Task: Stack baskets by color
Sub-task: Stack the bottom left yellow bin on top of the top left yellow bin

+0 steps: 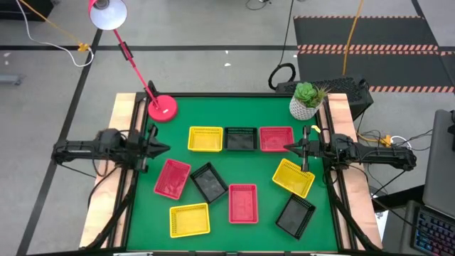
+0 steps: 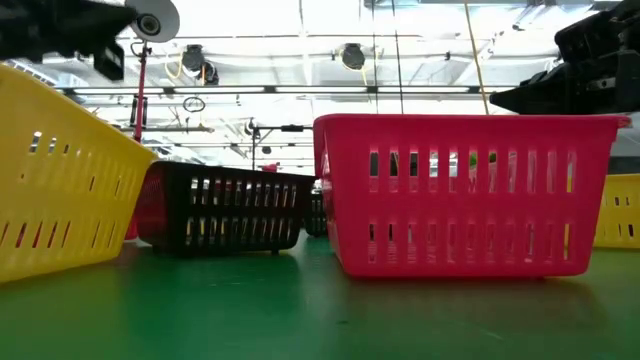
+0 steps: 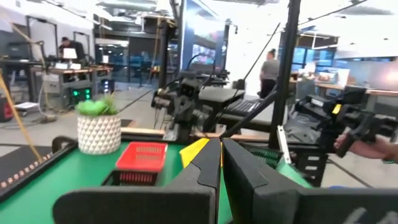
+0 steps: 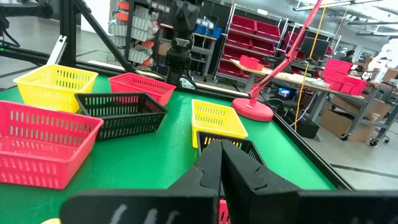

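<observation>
Right up against the table-level camera sits a red basket (image 2: 462, 195), so large in that view that it blocks most of the mat behind it; a yellow basket (image 2: 60, 185) crowds the near left and a black basket (image 2: 225, 208) lies just beyond. From overhead all nine trays show, none stacked: a row of yellow (image 1: 205, 139), black (image 1: 241, 139) and red (image 1: 276, 138) across the middle of the green table (image 1: 213, 117), then a tilted red one (image 1: 173, 178), a tilted black one (image 1: 209, 182), another red (image 1: 243, 203), a yellow one (image 1: 190, 219) at the near edge, a tilted yellow one (image 1: 293, 177) and a black one (image 1: 296, 215) on the right.

The overhead view shows the red lamp base (image 1: 162, 108) at the far left corner and the white plant pot (image 1: 303, 107) at the far right, both clear of the trays.

Off the left edge the left gripper (image 1: 161, 148) hangs clenched, holding nothing. At the right edge the right gripper (image 1: 290, 148) is likewise pinched closed and empty, just beside the red tray of the row.

People show in the room behind, through both wrist cameras.
</observation>
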